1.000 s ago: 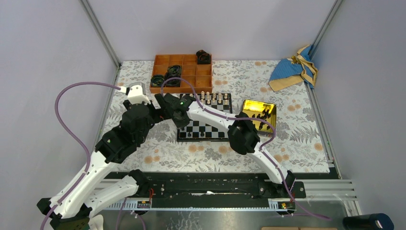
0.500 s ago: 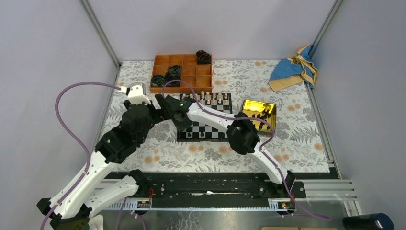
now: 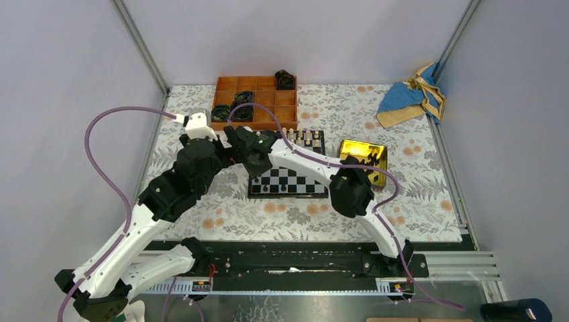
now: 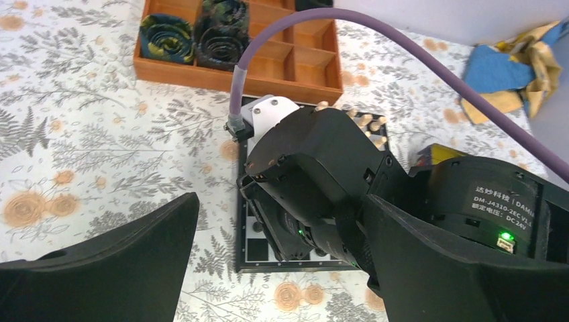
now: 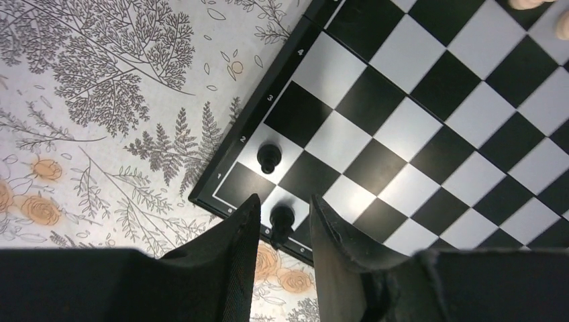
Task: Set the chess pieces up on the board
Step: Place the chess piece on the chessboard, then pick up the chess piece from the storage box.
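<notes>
Chess pieces in black stand at the board's near-left corner; the right wrist view shows two, both upright. One is on the edge row just inside the frame. The other is on a white square one row in, beside the numeral 2.

The right gripper hangs over the edge-row piece. Its fingers are spread to either side of it, with a sliver of board showing between each finger and the piece, so nothing is pinched.

The left gripper hovers over the floral cloth just left of the board. Its fingers are spread wide and hold nothing, and the right arm's wrist fills the gap in its view.

Cream chessmen line the board's far edge. A gold box sits just right of the board, with small dark shapes inside too tiny to make out. An orange tray with coiled rings lies beyond the board, and a blue-and-yellow rag lies in the far right corner.
</notes>
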You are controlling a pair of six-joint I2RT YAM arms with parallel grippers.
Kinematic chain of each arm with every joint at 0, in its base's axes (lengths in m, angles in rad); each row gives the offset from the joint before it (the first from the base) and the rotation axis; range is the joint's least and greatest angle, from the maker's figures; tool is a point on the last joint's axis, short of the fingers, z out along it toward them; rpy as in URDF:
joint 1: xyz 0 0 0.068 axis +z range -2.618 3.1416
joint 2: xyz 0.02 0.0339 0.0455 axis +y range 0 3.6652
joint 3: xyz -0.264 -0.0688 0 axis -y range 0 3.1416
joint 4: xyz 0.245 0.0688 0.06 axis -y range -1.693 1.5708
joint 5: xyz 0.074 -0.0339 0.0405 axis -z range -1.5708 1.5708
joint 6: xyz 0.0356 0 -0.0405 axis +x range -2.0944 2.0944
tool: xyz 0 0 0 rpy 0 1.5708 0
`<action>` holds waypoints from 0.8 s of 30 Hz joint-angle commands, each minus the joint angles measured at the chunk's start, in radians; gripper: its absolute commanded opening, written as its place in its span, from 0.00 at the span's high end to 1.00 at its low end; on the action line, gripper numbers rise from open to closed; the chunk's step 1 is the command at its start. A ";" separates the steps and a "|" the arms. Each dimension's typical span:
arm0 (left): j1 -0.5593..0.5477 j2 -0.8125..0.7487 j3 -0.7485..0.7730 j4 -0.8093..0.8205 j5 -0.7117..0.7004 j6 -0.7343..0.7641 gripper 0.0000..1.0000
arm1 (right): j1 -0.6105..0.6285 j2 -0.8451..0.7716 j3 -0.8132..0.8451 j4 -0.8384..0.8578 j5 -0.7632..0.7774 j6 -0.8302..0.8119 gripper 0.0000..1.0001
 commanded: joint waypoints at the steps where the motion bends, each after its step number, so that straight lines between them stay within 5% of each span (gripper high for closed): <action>1: 0.007 0.021 0.066 0.017 -0.023 0.012 0.01 | -0.008 -0.163 -0.055 0.043 0.046 -0.009 0.61; 15: 0.006 0.127 0.157 0.059 -0.056 0.063 0.01 | -0.324 -0.599 -0.585 0.209 0.214 0.066 0.59; 24: 0.007 0.169 0.145 0.069 -0.025 0.067 0.01 | -0.502 -0.709 -0.798 0.226 0.225 0.082 0.59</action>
